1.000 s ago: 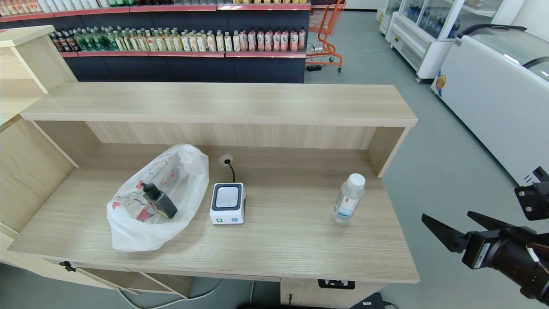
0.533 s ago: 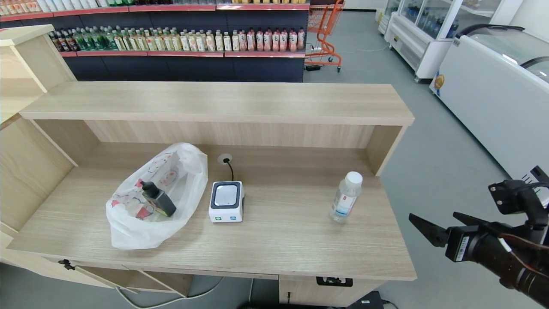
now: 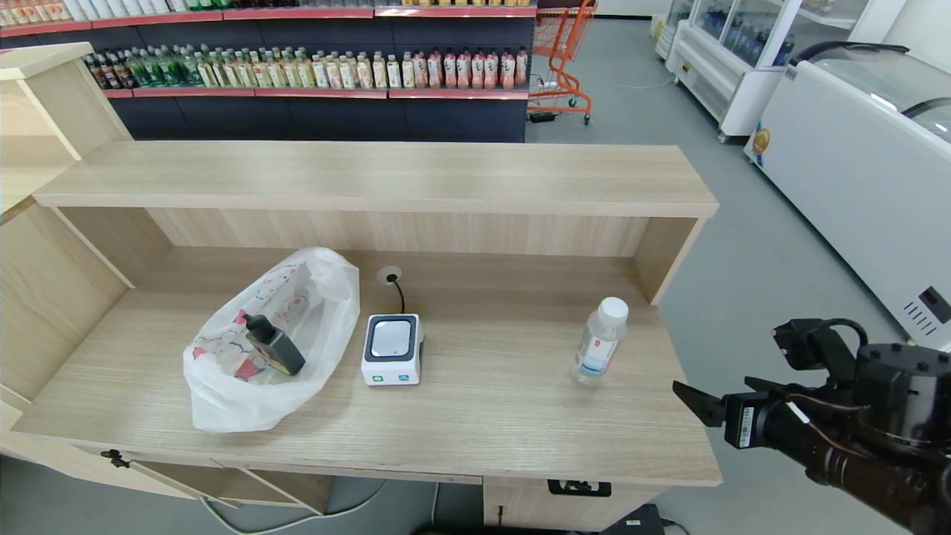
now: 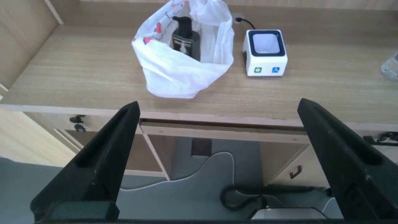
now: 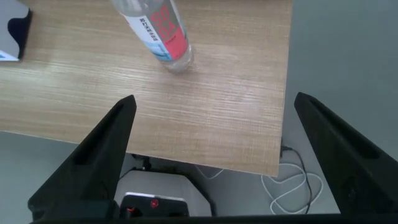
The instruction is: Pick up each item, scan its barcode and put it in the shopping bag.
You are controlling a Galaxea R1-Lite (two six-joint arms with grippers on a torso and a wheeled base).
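The clear plastic water bottle with a white cap and a red-and-blue label stands upright on the pale wood-grain counter, well apart from the crinkly white plastic shopping bag holding a black pump bottle, while the left gripper and right gripper both gape wide, empty.

A clear water bottle with a white cap and a red-and-blue label stands upright near the right end of the counter, well apart from the scanner, a small white box with its window facing up. Just left of the scanner lies the white shopping bag, mouth open, with a black bottle tilted inside.
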